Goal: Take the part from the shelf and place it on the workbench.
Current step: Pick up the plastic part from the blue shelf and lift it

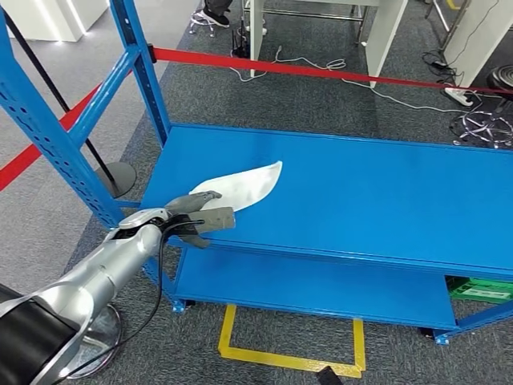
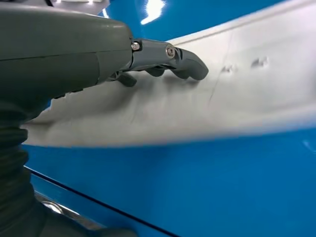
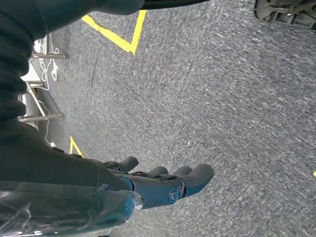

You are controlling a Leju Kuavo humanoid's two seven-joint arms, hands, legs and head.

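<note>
- Blue steel shelf (image 1: 363, 200) spans most of the head view; perforated uprights on the left, a lower deck below the top one.
- Grey carpet floor (image 1: 393, 353) runs under and around the rack, with a yellow tape outline (image 1: 290, 357) on it in front of the lower deck.
- Red barrier tape (image 1: 314, 70) stretches across behind the shelf.
- Part (image 1: 245, 186): flat, white, curved and blade-shaped, tapering to a point. Lies on the top deck near its front-left corner, pointed end aimed away from the robot.
- Left hand (image 1: 196, 215) sits at the near end of the part, at the deck's front edge. Left wrist view has its fingers (image 2: 178, 59) curled down onto the part's white face, touching it. Can't tell whether the thumb is under the part, so can't tell if it's a real grip or just contact.
- Right hand (image 3: 164, 182) hangs over the carpet, fingers loosely extended and close together, holding nothing.
- Green crate (image 1: 481, 289) is tucked at the lower right, by the lower deck's end.
</note>
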